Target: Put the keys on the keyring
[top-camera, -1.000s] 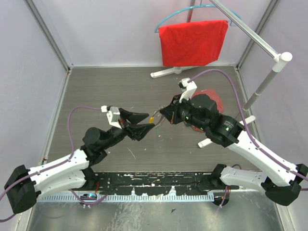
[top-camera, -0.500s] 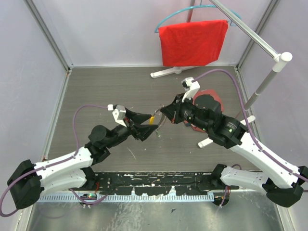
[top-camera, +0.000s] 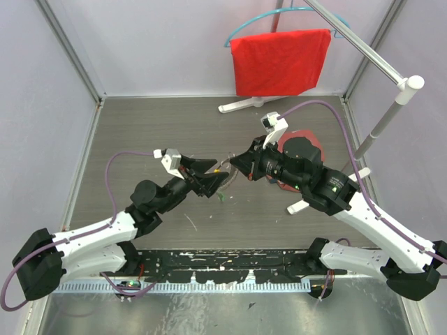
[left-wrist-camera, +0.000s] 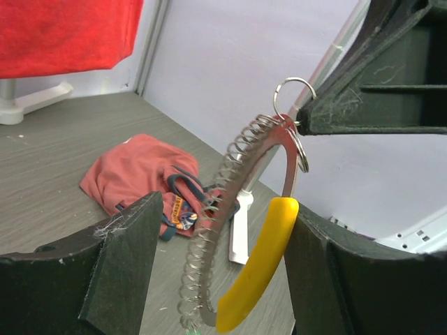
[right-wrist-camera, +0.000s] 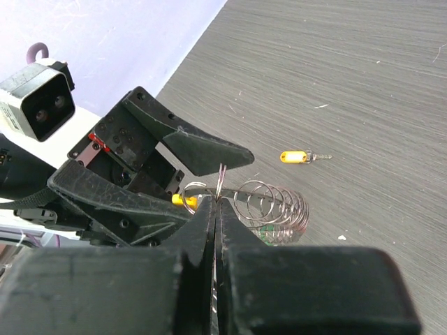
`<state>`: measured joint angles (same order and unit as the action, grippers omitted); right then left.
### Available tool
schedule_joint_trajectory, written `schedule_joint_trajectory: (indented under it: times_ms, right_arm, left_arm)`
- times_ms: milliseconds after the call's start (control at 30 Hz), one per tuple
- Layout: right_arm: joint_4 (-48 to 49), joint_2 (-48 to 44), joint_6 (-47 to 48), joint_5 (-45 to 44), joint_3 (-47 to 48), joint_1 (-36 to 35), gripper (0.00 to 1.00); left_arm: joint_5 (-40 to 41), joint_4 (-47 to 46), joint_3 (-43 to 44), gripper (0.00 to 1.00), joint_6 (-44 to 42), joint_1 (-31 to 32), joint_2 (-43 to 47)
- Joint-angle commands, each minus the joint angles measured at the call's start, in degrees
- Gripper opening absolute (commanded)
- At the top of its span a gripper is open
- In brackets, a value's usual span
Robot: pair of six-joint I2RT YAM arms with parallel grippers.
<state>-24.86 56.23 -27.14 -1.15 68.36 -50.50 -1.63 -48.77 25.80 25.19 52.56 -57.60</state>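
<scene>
Both grippers are found over the middle of the table [top-camera: 140, 132], well in from its near edge. One green-headed key [top-camera: 222, 198] is seen hanging at the lower end of the keyring's wire coil. The left gripper [top-camera: 220, 172] is recorded with its fingers [left-wrist-camera: 122, 262] spread apart, one on either side of the keyring [left-wrist-camera: 237, 185]. Contact between these fingers and the keyring cannot be confirmed. The keyring is suspended clear of the table, its yellow curved section [left-wrist-camera: 260, 269] beside the wire coil. At its top the right gripper [right-wrist-camera: 216, 204] is clamped tight on it. A gold-orange key [right-wrist-camera: 296, 156] is seen lying flat and loose on the table nearby. Farther off, toward the right edge, a crumpled red cloth [left-wrist-camera: 129, 174] is noted. At the far edge a teal hanger [top-camera: 239, 29] is hung with a flat red cloth [top-camera: 279, 61].
</scene>
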Motion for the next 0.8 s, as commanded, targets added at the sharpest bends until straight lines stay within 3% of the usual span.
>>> schedule_joint_trajectory:
  times_ms: [0, 200, 433, 567, 767]
  right_arm:
    - [4.1, -1.3, 0.3, -0.2, 1.6, 0.0, 0.01]
    - [3.9, -0.4, 0.3, -1.1, 2.1, 0.0, 0.01]
    - [5.0, 1.7, -2.0, -8.7, 3.7, 0.0, 0.01]
    - [6.7, 2.4, -1.9, -8.2, 4.2, 0.0, 0.01]
    - [10.0, 1.4, -0.9, -3.6, 2.9, 0.0, 0.01]
  left_arm:
    - [6.9, -0.2, 0.6, 0.74, -0.9, 0.1, 2.5]
    - [15.6, 7.6, -1.2, 0.78, -4.0, 0.1, 11.5]
    - [-4.7, 10.6, 0.1, 0.74, -7.0, 0.1, 16.2]
    - [-10.0, 6.6, -0.6, 0.72, -3.9, 0.1, 13.6]
    - [-5.7, -6.4, -3.4, 0.78, -1.8, 0.1, 4.9]
